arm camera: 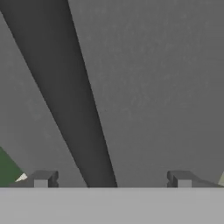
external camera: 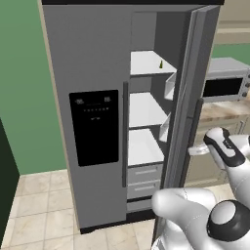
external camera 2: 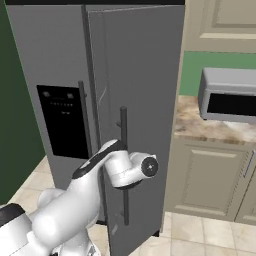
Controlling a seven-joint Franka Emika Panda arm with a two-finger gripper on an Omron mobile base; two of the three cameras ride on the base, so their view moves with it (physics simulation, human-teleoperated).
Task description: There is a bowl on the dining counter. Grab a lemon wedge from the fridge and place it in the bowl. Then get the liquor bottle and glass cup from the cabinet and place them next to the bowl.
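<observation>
Tool (arm camera: 112, 180) gapes astride the dark handle (arm camera: 70, 100) of the grey fridge (external camera: 93, 63), door ajar.

Green wall (external camera: 29, 88), tile floor (external camera: 39, 215), microwave (external camera 2: 227, 97).

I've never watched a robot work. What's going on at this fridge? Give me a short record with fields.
fridge: right door swung open, left door shut
shelves: white; a tiny yellow-green lemon wedge on the top one
gripper: fingers wide apart, the door's dark handle running between them, not clamped
beside the fridge: a microwave on the marbled worktop
</observation>
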